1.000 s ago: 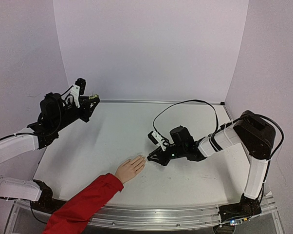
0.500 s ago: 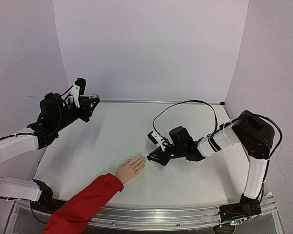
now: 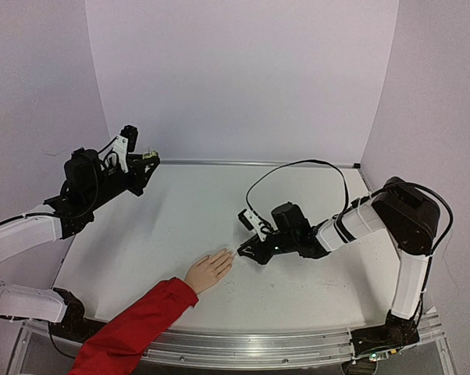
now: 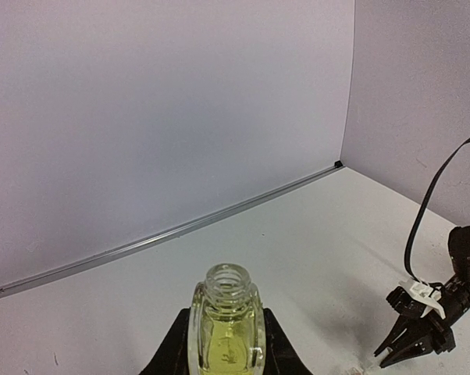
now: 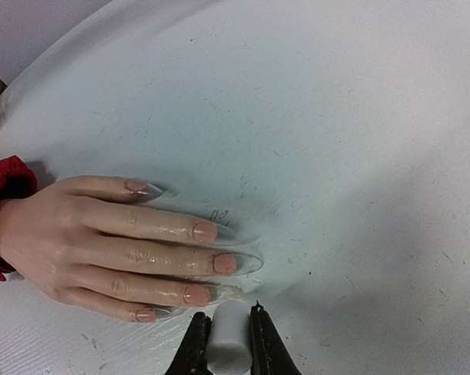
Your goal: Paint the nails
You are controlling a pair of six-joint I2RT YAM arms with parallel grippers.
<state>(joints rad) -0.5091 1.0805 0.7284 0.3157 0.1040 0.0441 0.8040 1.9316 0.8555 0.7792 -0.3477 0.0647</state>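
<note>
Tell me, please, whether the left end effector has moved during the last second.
No. In the top view the left end effector, shut on the uncapped bottle, sits at the same spot just short of the metal strip.

Black fingers (image 4: pixel 171 355) grip an uncapped yellow-green bottle (image 4: pixel 226 328).

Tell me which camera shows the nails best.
The right wrist view: the nails are seen up close, each fingertip distinct, next to the white cap in the right gripper. The top external view shows only the small hand, nails too tiny to tell. The left wrist view shows its bottle, no nails.
</note>
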